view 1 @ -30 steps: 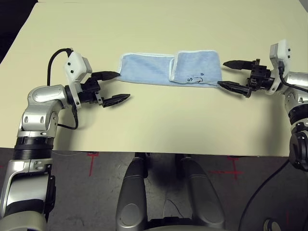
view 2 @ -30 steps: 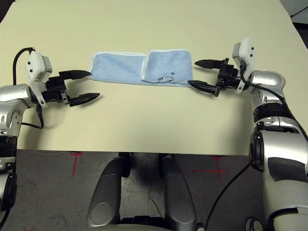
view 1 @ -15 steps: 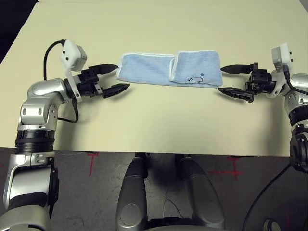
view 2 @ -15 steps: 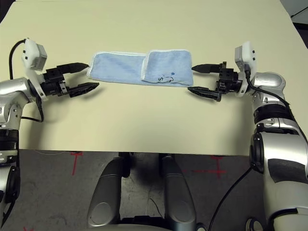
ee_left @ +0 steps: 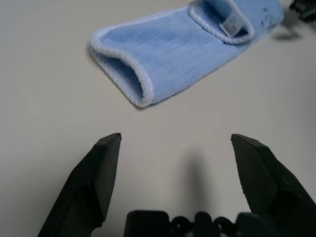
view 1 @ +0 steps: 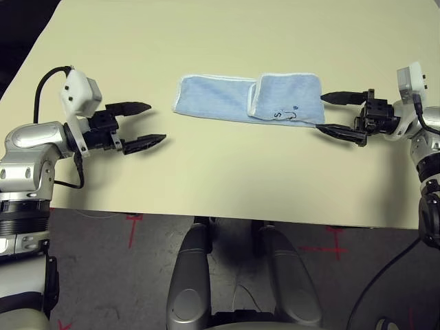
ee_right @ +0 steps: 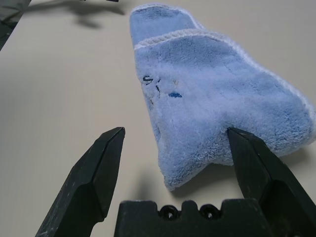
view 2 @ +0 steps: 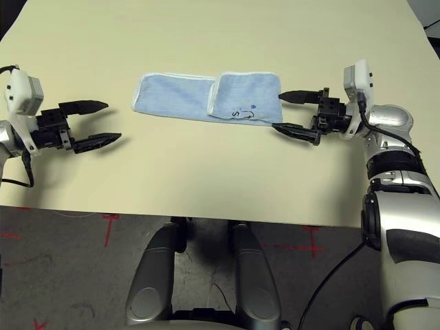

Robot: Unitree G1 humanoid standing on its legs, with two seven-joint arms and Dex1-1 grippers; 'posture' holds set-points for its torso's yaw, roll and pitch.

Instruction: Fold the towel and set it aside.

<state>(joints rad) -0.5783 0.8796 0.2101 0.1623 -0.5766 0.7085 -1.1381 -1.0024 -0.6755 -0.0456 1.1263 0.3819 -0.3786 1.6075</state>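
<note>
The light-blue towel (view 1: 249, 99) lies flat on the table as a long folded strip, its right end doubled over with dark marks on top. A small white tag (ee_left: 230, 23) peeks from the fold. My left gripper (view 1: 142, 124) is open, apart from the towel's left end and off to its left. At the towel's right end my right gripper (view 1: 333, 113) stands open, with its fingers on either side of the near right corner (ee_right: 173, 180).
The cream table (view 1: 220, 179) has bare surface in front of and behind the towel. Its front edge runs well below both grippers.
My left gripper has pulled back leftward, away from the towel's left end. My right gripper stays at the right end, slightly nearer the corner. The head camera has shifted a little.
</note>
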